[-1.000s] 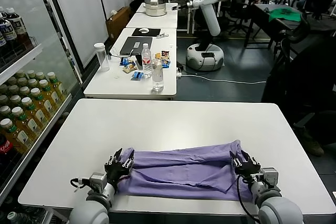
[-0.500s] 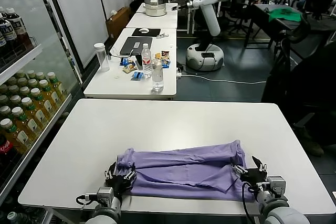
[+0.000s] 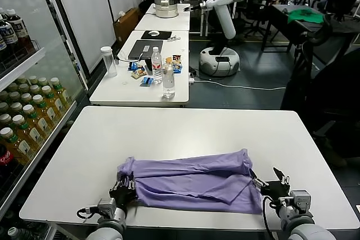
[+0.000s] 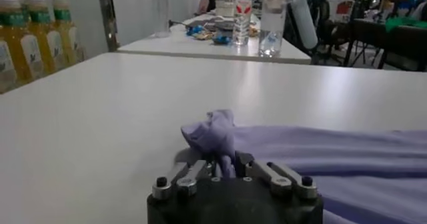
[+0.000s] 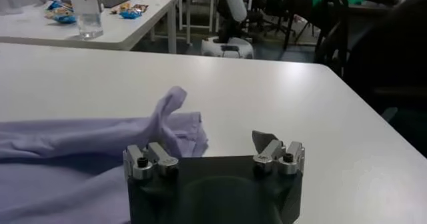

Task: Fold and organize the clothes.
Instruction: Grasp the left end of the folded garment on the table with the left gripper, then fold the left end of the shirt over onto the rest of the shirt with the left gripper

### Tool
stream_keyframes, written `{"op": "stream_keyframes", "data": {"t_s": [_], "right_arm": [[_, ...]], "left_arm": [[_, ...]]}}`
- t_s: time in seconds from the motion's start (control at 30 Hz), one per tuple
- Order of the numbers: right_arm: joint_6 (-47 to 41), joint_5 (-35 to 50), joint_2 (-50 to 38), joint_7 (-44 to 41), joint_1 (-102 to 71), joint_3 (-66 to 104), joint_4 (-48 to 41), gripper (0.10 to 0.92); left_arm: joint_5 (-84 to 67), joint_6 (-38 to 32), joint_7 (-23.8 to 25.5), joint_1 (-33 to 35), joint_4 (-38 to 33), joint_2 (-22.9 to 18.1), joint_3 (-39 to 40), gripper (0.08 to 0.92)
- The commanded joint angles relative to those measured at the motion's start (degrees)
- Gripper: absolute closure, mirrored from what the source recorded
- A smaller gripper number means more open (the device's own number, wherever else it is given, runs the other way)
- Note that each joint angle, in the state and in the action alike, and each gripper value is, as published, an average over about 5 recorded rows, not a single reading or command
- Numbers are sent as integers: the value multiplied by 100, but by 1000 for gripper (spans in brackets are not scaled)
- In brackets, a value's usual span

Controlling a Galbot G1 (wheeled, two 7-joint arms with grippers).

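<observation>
The lavender T-shirt (image 3: pixel 188 181) lies folded into a long band across the near part of the white table (image 3: pixel 191 125). My left gripper (image 3: pixel 121 190) sits at the band's left end, shut on a bunched corner of the fabric (image 4: pixel 215 133); the jaws (image 4: pixel 224 167) pinch it between them. My right gripper (image 3: pixel 271 186) is by the band's right end, open and empty. In the right wrist view (image 5: pixel 210 151) its fingers stand wide apart, and the shirt's edge (image 5: pixel 175 122) lies just ahead of one finger.
A shelf of drink bottles (image 3: pixel 25 122) stands close on the left. A second table (image 3: pixel 143 77) behind holds bottles, a laptop and snacks. Another robot (image 3: pixel 222 4) and a green cloth (image 3: pixel 306 15) are far back. The table's near edge is right by both grippers.
My right gripper has let go of the shirt's right end, opened and drawn back. My left gripper has pulled back toward the near edge, closing on its corner; the band shifted left.
</observation>
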Motion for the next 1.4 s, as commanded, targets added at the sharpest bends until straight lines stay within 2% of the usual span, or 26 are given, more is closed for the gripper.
{"op": "stream_keyframes", "data": {"t_s": [0.03, 0.13, 0.27, 0.43, 0.6, 0.73, 0.9, 1.07, 1.4], "right_arm": [[4, 81, -27, 3, -29, 79, 41, 203], [5, 119, -36, 7, -4, 101, 47, 203], [11, 128, -33, 8, 29, 93, 38, 203], [22, 97, -10, 8, 33, 64, 30, 203], [27, 55, 10, 9, 4, 59, 33, 203], [29, 24, 27, 10, -28, 72, 43, 203], [29, -20, 61, 11, -47, 80, 45, 203], [31, -37, 72, 10, -72, 107, 50, 203], [44, -31, 80, 3, -142, 187, 74, 203]], "left_arm": [[-768, -16, 103, -2, -215, 531, -1104, 792], [-1006, -10, 173, 2, -346, 942, -1655, 858], [-1313, 1, 260, 42, -587, 1376, -2294, 877], [-1833, 100, 341, 71, -1304, 1488, -2409, 877], [-2457, 287, 375, 87, -2237, 1058, -1536, 877], [-2752, 360, 359, -98, -2367, 536, -619, 877], [-2798, 328, 334, -457, -1863, -19, 395, 877], [-2767, 287, 260, -850, -1163, -458, 965, 877], [-2339, 183, 225, -1267, -351, -831, 1504, 877]]}}
